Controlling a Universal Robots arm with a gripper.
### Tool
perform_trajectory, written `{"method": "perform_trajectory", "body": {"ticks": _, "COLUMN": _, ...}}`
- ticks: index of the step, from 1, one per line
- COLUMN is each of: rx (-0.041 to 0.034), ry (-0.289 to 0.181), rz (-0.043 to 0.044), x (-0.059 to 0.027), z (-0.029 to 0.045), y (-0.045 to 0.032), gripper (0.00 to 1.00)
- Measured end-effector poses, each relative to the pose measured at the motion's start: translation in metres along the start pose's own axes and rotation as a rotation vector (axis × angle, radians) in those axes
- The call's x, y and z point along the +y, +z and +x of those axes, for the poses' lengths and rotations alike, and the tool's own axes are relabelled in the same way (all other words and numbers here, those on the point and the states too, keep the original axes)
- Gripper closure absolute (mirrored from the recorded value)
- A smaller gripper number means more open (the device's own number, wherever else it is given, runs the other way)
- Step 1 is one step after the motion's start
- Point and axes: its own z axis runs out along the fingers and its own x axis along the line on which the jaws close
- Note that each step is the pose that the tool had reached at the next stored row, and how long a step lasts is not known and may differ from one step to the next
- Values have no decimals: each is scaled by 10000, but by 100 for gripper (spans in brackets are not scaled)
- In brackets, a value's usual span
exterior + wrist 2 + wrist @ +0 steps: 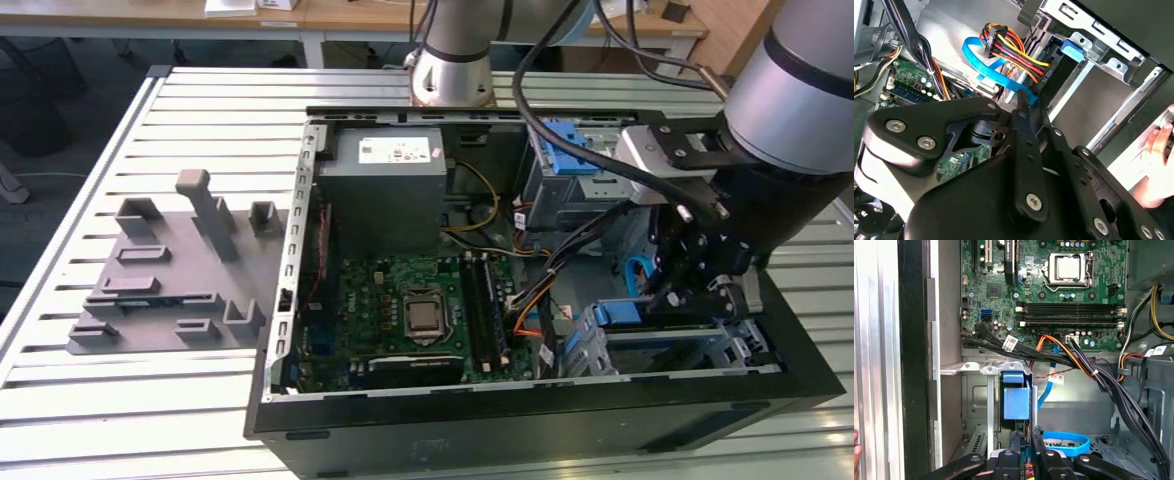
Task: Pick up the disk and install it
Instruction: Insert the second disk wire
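— Pincer?
— The gripper (1024, 436) has its fingers slightly apart with nothing seen between them, tips just behind the disk (1016, 401).
— And the disk?
— It stands on edge in the drive cage (979, 369).
— Step?
— Installing, I'd judge, nearly done. Seating calls for a straight, gentle push.

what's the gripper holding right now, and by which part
Cannot be told. The gripper is right at the blue end of the disk, but whether it grips it cannot be seen.

Robotics lab — slatted aluminium worktable (80, 380), opened computer case (534, 420), desks behind
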Motion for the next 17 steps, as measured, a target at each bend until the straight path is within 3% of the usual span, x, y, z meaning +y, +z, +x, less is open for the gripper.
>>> {"method": "perform_trajectory", "body": {"ticks": 5, "rx": -1, "ry": 0, "rz": -1, "x": -3, "z": 0, "y": -52, "gripper": 78}}
{"method": "perform_trajectory", "body": {"ticks": 8, "rx": -1, "ry": 0, "rz": -1, "x": -3, "z": -1, "y": -60, "gripper": 89}}
{"method": "perform_trajectory", "body": {"ticks": 17, "rx": 0, "ry": 0, "rz": -1, "x": -4, "z": 0, "y": -76, "gripper": 89}}
